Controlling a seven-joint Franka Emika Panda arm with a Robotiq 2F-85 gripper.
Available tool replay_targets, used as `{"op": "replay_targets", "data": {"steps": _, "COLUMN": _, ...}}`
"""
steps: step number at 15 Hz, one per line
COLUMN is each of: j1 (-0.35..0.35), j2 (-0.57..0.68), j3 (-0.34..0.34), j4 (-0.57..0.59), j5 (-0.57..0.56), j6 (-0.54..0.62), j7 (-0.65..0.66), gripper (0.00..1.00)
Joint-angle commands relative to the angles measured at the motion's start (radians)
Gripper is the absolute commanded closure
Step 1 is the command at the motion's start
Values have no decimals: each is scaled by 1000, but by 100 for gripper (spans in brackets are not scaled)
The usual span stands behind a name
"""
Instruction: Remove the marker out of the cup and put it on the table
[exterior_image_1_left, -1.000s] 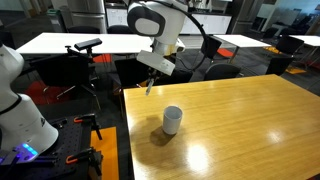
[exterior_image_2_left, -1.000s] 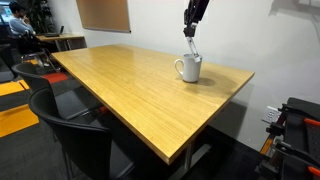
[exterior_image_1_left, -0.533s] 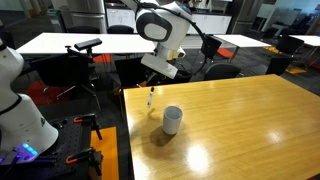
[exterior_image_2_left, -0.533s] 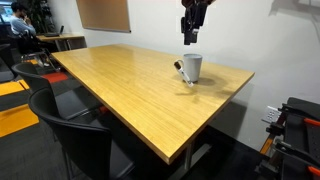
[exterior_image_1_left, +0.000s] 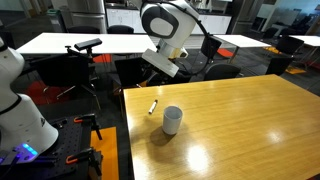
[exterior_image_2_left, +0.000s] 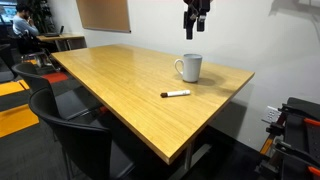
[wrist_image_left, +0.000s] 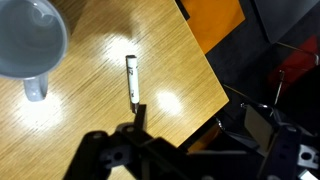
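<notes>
The marker (exterior_image_1_left: 153, 105) lies flat on the honey-coloured table (exterior_image_1_left: 240, 125), near its edge and a little way from the cup (exterior_image_1_left: 172, 119). Another exterior view shows the marker (exterior_image_2_left: 176, 94) lying in front of the white cup (exterior_image_2_left: 190, 67) on the table (exterior_image_2_left: 110, 90). My gripper (exterior_image_1_left: 153, 68) hangs open well above both, holding nothing, and it sits high over the cup (exterior_image_2_left: 192, 28). The wrist view looks down on the marker (wrist_image_left: 131, 80), the cup (wrist_image_left: 30, 40) with its grey inside, and my spread gripper (wrist_image_left: 195, 140) over the table's edge.
Black chairs (exterior_image_2_left: 75, 135) stand along the table's side. White-topped tables (exterior_image_1_left: 60, 42) and more chairs fill the back. A white robot body (exterior_image_1_left: 18, 105) and a stand sit off the table's edge. Orange floor (wrist_image_left: 215, 20) lies beyond the corner.
The gripper opened and let the marker go; the marker dropped from beside the cup to lie flat on the table. The gripper moved slightly sideways.
</notes>
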Motion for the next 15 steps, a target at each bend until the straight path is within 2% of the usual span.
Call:
{"op": "replay_targets", "data": {"steps": 1, "j1": -19, "j2": -27, "j3": -9, "j4": 28, "j5": -15, "j6": -78, "j7": 59, "gripper": 0}}
{"op": "replay_targets", "data": {"steps": 8, "j1": -36, "j2": -74, "j3": -21, "j4": 14, "j5": -9, "j6": -72, "j7": 93, "gripper": 0}}
{"op": "replay_targets", "data": {"steps": 15, "j1": -34, "j2": -41, "j3": -17, "j4": 18, "j5": -1, "j6": -48, "j7": 67, "gripper": 0}}
